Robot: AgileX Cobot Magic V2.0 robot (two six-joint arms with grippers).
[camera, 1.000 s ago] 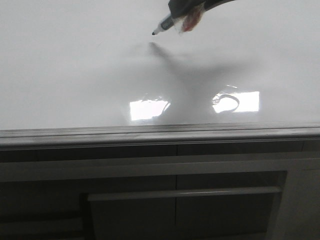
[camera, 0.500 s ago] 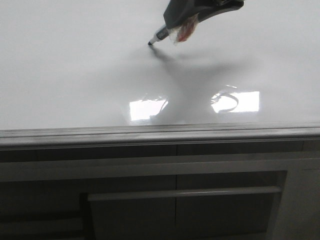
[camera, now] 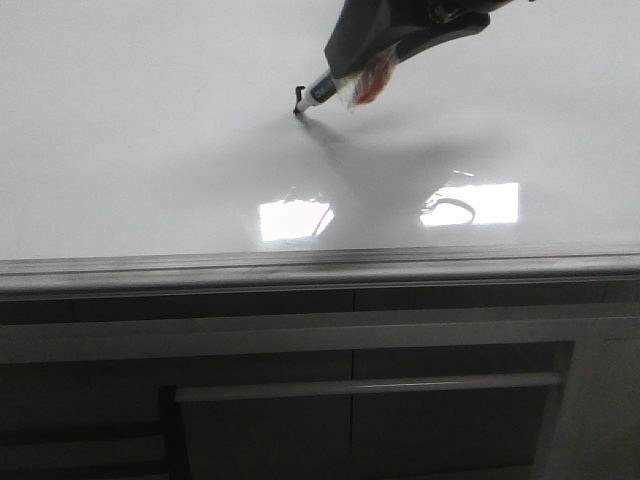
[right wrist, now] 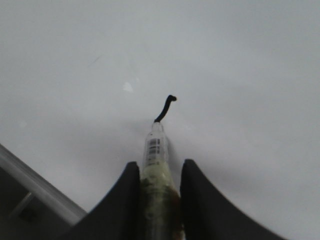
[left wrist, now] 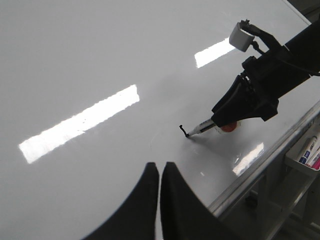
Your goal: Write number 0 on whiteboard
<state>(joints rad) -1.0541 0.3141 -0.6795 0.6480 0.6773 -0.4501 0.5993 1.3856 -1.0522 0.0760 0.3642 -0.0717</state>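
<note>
The whiteboard (camera: pixel 150 150) is a large glossy white board with a grey edge strip along its near side. My right gripper (camera: pixel 352 82) is shut on a marker (camera: pixel 320 92) and holds its tip on the board. A short black stroke (camera: pixel 297 100) runs from the tip; it also shows in the right wrist view (right wrist: pixel 166 108) and the left wrist view (left wrist: pixel 183 130). No closed loop of the number 0 is in view. My left gripper (left wrist: pixel 160 167) is shut and empty, above bare board (left wrist: pixel 75 60), apart from the marker (left wrist: pixel 200 129).
Bright rectangular light reflections (camera: pixel 295 218) lie on the board near its front edge. Dark grey cabinet panels (camera: pixel 350 400) stand below the edge strip. A tray with markers (left wrist: pixel 307 152) hangs beside the board's edge in the left wrist view.
My right gripper has come down and toward me with the marker. The tip, lifted above the board a second ago, now touches it, and a short black stroke has appeared.
</note>
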